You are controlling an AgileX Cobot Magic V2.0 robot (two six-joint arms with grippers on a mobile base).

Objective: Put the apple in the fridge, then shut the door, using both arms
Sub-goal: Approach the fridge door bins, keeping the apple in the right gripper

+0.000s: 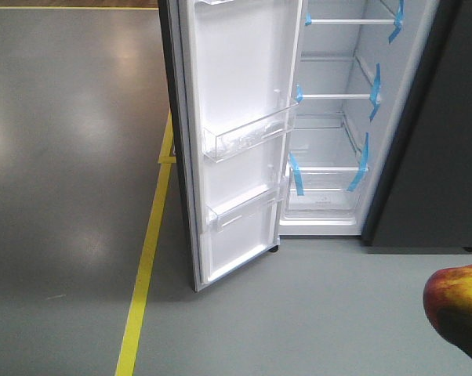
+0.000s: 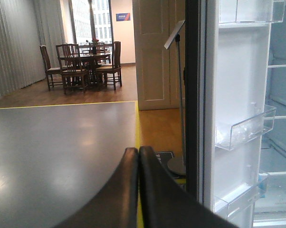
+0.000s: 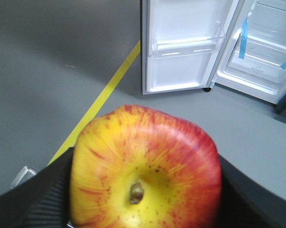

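Note:
The apple [image 3: 147, 166], red and yellow with its stem dimple facing the camera, sits clamped between my right gripper's [image 3: 145, 190] black fingers [image 3: 33, 199]. It also shows at the lower right corner of the front view [image 1: 454, 291]. The fridge [image 1: 330, 117] stands open ahead, with a white interior, glass shelves and blue tape strips. The door [image 1: 236, 133] is swung wide open, its white lining and clear bins facing me. My left gripper [image 2: 138, 154] is shut and empty, held left of the door's edge [image 2: 193, 95].
A yellow floor line [image 1: 146, 266] runs along the grey floor left of the door. A dark cabinet side [image 1: 440, 157] stands right of the fridge. A stand with a round base [image 2: 177, 164] is behind the door; a dining table and chairs [image 2: 83, 64] are far back.

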